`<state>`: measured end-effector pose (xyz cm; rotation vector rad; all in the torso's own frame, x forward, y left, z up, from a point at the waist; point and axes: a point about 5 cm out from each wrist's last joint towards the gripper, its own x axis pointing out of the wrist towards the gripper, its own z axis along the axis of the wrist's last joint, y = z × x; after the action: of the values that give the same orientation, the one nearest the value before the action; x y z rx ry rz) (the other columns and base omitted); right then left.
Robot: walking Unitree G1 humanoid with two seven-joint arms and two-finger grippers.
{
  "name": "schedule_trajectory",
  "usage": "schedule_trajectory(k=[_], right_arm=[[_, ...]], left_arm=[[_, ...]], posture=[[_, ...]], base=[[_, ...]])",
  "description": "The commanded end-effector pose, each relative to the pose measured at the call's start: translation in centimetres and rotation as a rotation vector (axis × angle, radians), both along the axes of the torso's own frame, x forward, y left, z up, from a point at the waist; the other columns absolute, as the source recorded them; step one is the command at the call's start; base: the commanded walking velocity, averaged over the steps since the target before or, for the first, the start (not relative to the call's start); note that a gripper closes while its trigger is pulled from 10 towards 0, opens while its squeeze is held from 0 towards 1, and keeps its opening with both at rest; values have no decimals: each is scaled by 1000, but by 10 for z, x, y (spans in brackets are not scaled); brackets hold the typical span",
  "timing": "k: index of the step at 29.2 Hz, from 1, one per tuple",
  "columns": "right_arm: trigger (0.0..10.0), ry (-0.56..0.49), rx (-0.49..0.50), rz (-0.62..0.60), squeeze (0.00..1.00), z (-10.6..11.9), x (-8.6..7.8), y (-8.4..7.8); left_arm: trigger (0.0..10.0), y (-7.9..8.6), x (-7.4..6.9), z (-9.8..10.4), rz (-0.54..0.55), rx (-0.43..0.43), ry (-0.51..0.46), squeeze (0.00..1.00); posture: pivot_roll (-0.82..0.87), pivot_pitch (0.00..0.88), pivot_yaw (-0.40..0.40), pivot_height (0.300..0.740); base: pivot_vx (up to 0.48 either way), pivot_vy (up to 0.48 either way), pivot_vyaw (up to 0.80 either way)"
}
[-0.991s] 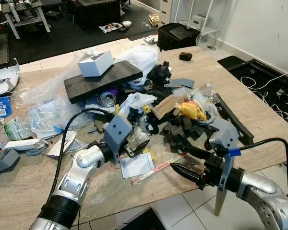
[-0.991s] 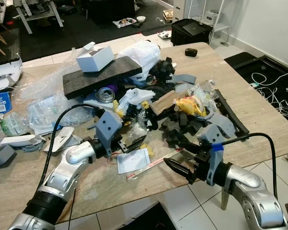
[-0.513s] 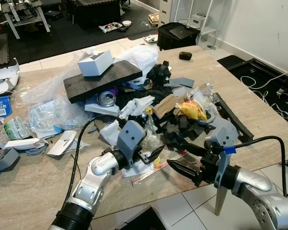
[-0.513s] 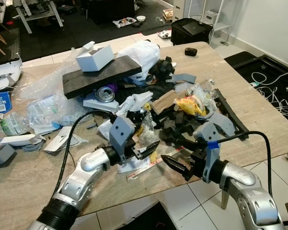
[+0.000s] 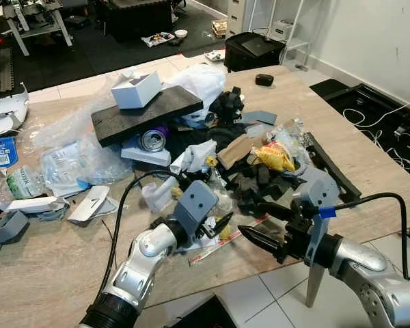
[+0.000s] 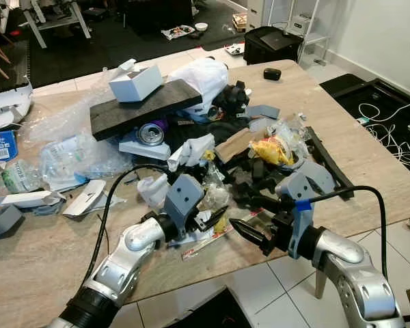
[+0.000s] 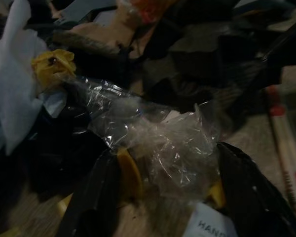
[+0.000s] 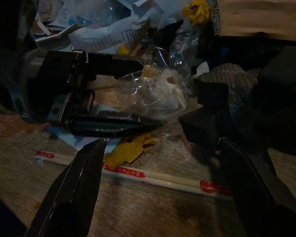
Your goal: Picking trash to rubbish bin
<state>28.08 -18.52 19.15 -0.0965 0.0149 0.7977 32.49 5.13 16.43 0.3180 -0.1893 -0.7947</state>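
Trash is lying heaped across the table (image 5: 48, 273) in the left eye view, so by my judgement the task is barely begun: a can (image 5: 152, 141), a dark foam slab (image 5: 147, 113), a white box (image 5: 137, 90), a yellow wrapper (image 5: 275, 157) and plastic bottles (image 5: 24, 181) are all waiting to be cleared. No rubbish bin is making itself known among the clutter on the floor beyond. The left tool (image 5: 215, 225) is reaching into the near edge of the pile, fingers spread.

Right eye view: the right tool (image 6: 249, 220) is hovering at the table's front edge, fingers apart and gripping nothing, just beside a wrapped pair of chopsticks (image 6: 215, 236).

Left wrist view: crumpled clear plastic (image 7: 163, 143) is sitting between the two spread fingers (image 7: 96, 197), not yet pinched; the picture is dim and blurred, so what is lying under the plastic is hard to tell.

Right wrist view: the chopsticks are lying between the parted fingers (image 8: 74, 192), with the left tool facing them; the far pile is sinking into shadow.
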Motion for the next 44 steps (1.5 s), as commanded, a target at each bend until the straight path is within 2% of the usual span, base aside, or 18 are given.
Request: schedule_trajectory(k=[1, 8, 16, 18, 20, 22, 24, 26, 28, 29, 33, 35, 37, 40, 44], right_arm=[[10000, -4, 6, 3, 0, -1, -1, 0], [10000, -10, 5, -5, 0, 0, -1, -1], [10000, -16, 7, -4, 0, 1, 1, 0], [10000, -21, 10, -2, 0, 3, 2, 0], [10000, -24, 11, -1, 0, 3, 2, 1], [10000, -29, 17, 3, 0, 4, 3, 1], [10000, -34, 24, 6, 0, 5, 4, 2], [10000, -41, 33, 7, 0, 7, 6, 3], [10000, -44, 38, 8, 0, 7, 6, 3], [10000, -51, 54, 15, 0, 9, 6, 4], [10000, -62, 108, 65, 0, 15, 3, 8], [10000, -84, 219, 155, 0, 28, -6, 13], [10000, -99, 277, 238, 0, 37, -14, 17], [10000, -106, 304, 301, 0, 42, -21, 19], [10000, -98, 313, 378, 0, 43, -30, 20]], left_arm=[[0, -4, -1, -10, 15, 8, 39, 0], [0, -3, 2, -10, 45, -18, 50, 0], [0, 2, 6, -4, 62, -115, 59, 0], [0, 3, 5, 5, 15, -215, 71, 0], [0, 4, 4, 8, -5, -257, 73, 0], [0, 11, 4, 27, -73, -413, 92, 0], [0, 18, 3, 40, -127, -511, 91, 0], [0, 26, 4, 51, -156, -565, 78, 0], [0, 30, 4, 54, -161, -582, 74, 0], [0, 39, 5, 61, -177, -621, 67, 0], [0, 46, 2, 64, -216, -624, 64, 0], [0, 48, -1, 63, -239, -613, 73, 0], [0, 51, -3, 62, -250, -617, 82, 0], [0, 53, -4, 62, -261, -622, 87, 0], [0, 64, -5, 70, -300, -684, 91, 0]], posture=[[-214, 281, 79, 740], [-219, 278, 80, 740], [-219, 270, 78, 740], [-221, 261, 77, 740], [-221, 261, 77, 740], [-221, 250, 76, 740], [-219, 244, 76, 740], [-217, 240, 76, 740], [-217, 240, 76, 740], [-213, 234, 76, 740], [-213, 233, 76, 740], [-210, 229, 75, 740], [-209, 226, 76, 740], [-210, 224, 75, 740], [-213, 218, 77, 740]], base=[[0, 0, 0], [0, 0, 0], [0, 0, 0], [0, 0, 0], [0, 0, 0], [0, 0, 0], [0, 0, 0], [0, 0, 0], [0, 0, 0], [0, 0, 0], [0, 0, 0], [0, 0, 0], [0, 0, 0], [0, 0, 0], [0, 0, 0]])
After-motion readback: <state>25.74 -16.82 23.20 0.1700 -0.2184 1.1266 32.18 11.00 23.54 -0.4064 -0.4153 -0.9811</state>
